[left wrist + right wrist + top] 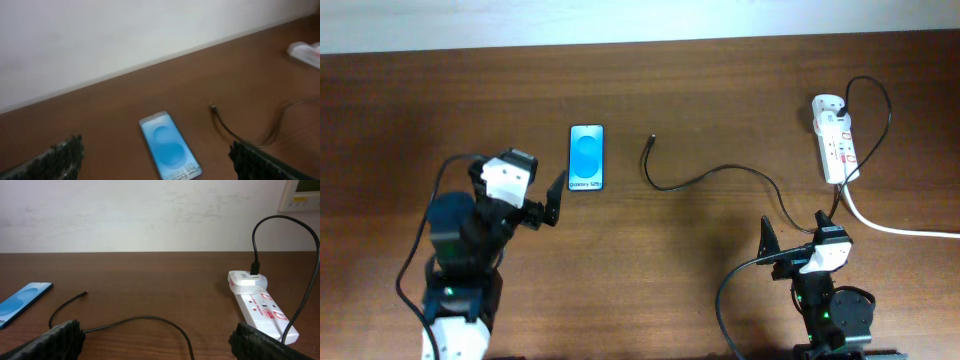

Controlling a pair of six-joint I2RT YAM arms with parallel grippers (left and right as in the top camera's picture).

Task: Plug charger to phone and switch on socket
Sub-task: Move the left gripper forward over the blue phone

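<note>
On the brown table [720, 80], the phone [587, 157] lies flat with its blue screen up, just ahead of the left gripper [155, 150]. That claw is spread wide and holds nothing, its two fingers [60, 159] at the lower corners of the left wrist view with the phone between them further off. The charger [710, 175] lies loose across the middle of the table. Its plug tip [649, 141] rests near the phone's right edge but apart from it. The cable's other end loops up and into a white adapter [247, 281] seated at the far end of the socket [834, 150], which lies by the right edge with its thick white cord [900, 230] trailing off. Its red switches seem unpressed, though the view is too coarse to be sure. The right gripper [160, 337] hangs spread and empty, short of the socket, with the cable lying in front of it.
</note>
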